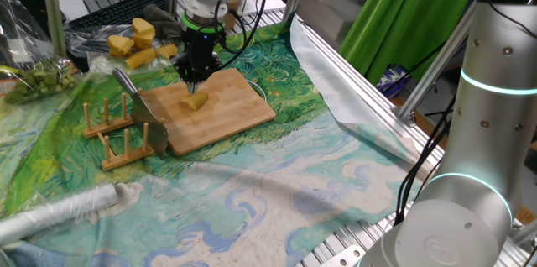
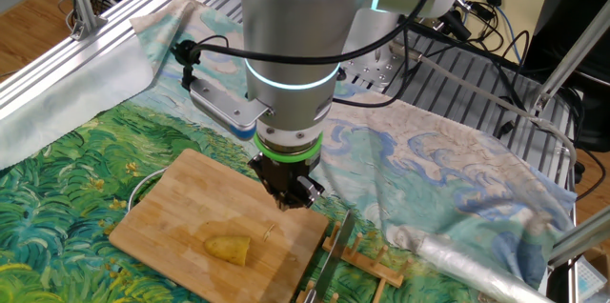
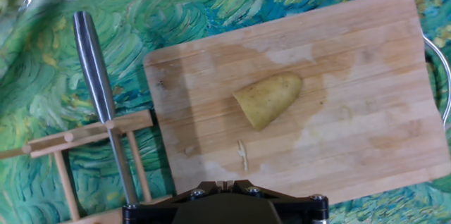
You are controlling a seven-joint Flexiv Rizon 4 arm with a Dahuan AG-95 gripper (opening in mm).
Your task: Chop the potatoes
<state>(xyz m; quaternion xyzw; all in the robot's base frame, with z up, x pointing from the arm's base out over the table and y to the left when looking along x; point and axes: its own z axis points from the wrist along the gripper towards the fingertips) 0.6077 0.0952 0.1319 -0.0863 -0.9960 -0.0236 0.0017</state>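
Note:
One pale-yellow potato [image 1: 195, 101] chunk lies on the wooden cutting board [image 1: 231, 116]. It also shows in the other fixed view, potato [image 2: 229, 248] on board [image 2: 176, 203], and in the hand view, potato [image 3: 268, 99] on board [image 3: 359, 69]. My gripper [image 1: 195, 78] hangs well above the board beside the potato, not touching it. Its jaws are shut with nothing between them, as seen at the gripper [image 2: 286, 198] and gripper [image 3: 225, 183]. A thin potato sliver [image 3: 242, 156] lies on the board. A knife [image 1: 144, 109] rests in a wooden rack [image 1: 117, 137] left of the board.
Bigger deep-yellow chunks [image 1: 138, 39] sit behind the board, beside a bag of greens [image 1: 38, 78]. A rolled plastic sheet [image 1: 67, 211] lies at the front left. Aluminium frame rails [image 1: 369, 103] border the painted cloth. The knife handle [image 3: 95, 76] and rack [image 3: 70, 139] lie left of the board.

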